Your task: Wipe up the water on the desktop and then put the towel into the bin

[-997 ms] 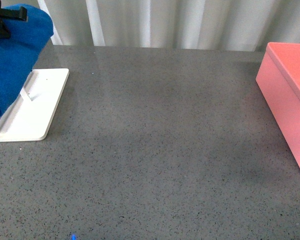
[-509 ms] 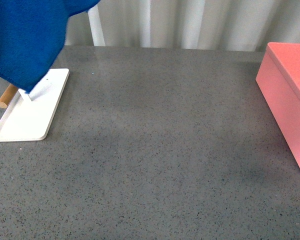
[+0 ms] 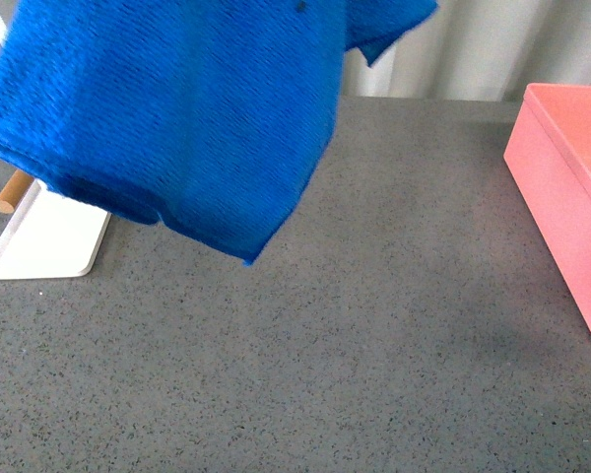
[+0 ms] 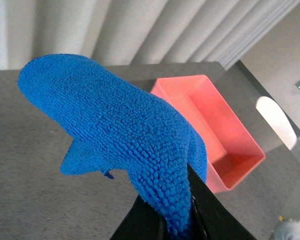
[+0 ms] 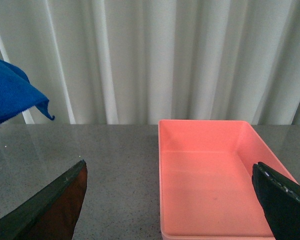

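Pinching a fold of the royal-blue microfibre towel [image 3: 177, 118] in the left tool [image 4: 176, 225], clenched tight on the cloth. Holding it aloft above the left half of the speckled grey tabletop [image 3: 394, 335], hanging in folds and partly hiding the white tray [image 3: 49, 246] and its wooden rod [image 3: 10, 192] from the front. Facing the salmon-pink bin [image 3: 571, 187] at the right edge with the right tool [image 5: 169, 170] spread wide and empty. Leaving towel and bin well apart, with a pale curtain [image 3: 473, 44] behind.

White tray [image 3: 44, 246] flat at far left; wooden rod [image 3: 10, 192] end at its rim; pale pleated curtain [image 3: 473, 44] behind.
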Tool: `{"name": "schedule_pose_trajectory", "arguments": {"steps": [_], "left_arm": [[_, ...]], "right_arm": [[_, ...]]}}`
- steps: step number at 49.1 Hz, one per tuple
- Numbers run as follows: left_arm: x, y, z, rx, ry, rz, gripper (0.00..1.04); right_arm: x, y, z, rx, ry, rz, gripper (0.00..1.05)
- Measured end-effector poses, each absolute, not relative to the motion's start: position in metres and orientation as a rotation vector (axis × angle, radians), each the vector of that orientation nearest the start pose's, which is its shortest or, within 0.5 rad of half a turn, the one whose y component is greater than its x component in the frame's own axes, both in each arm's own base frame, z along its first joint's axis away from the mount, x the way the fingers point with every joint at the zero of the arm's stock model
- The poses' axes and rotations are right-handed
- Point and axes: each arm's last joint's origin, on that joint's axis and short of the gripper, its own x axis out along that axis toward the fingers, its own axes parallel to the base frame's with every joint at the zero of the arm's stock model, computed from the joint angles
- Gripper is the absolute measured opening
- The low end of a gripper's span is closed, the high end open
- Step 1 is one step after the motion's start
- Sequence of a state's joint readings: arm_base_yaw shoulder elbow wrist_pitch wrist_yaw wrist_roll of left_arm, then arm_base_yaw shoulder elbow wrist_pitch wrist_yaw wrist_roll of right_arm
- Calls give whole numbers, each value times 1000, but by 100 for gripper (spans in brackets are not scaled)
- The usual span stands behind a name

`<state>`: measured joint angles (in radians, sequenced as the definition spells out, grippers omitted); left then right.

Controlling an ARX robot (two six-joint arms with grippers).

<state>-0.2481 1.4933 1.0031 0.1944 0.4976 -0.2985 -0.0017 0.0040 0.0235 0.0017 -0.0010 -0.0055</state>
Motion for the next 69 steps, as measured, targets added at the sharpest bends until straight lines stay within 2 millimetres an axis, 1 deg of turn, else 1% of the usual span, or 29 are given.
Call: {"name": "schedule_pose_trajectory", "arguments": {"steps": [5,11,15,28,42,45,46,48,49,50,52,56,63,67,69], "left_arm": [[313,-111,273,-335,413,-742,5],[309,-125,274,-348,402,-790,5],[309,-130,272,-359,407,-801,5],[315,-136,258,-360,442,-764,5],[315,-137,258,-360,443,-766,5],[315,-137,258,-360,443,-766,5],[315,-137,258,-360,443,-766,5],[315,-137,258,-359,442,-762,5],[315,-137,258,-359,442,-761,5],[315,-137,258,-359,442,-762,5],[314,-138,258,-359,443,-767,5],[315,-138,258,-359,443,-766,5],[315,-138,258,-359,442,-761,5],[315,-138,258,-359,443,-762,5],[315,-138,258,-359,443,-761,5]], "right_arm": [[96,0,171,-6,-21,-1,98],[96,0,171,-6,-21,-1,98],[96,0,171,-6,-21,-1,98],[96,0,171,-6,-21,-1,98],[96,0,171,-6,-21,-1,98],[97,-1,172,17,55,55,98],[98,0,170,40,155,120,98],[101,-1,170,89,316,201,98],[106,-2,169,128,399,258,98],[112,-3,169,151,449,292,98],[121,-3,170,173,488,366,98],[136,-3,175,195,512,483,98],[161,-2,185,199,506,631,98],[184,1,185,204,518,742,98],[190,2,184,208,521,773,98]]}}
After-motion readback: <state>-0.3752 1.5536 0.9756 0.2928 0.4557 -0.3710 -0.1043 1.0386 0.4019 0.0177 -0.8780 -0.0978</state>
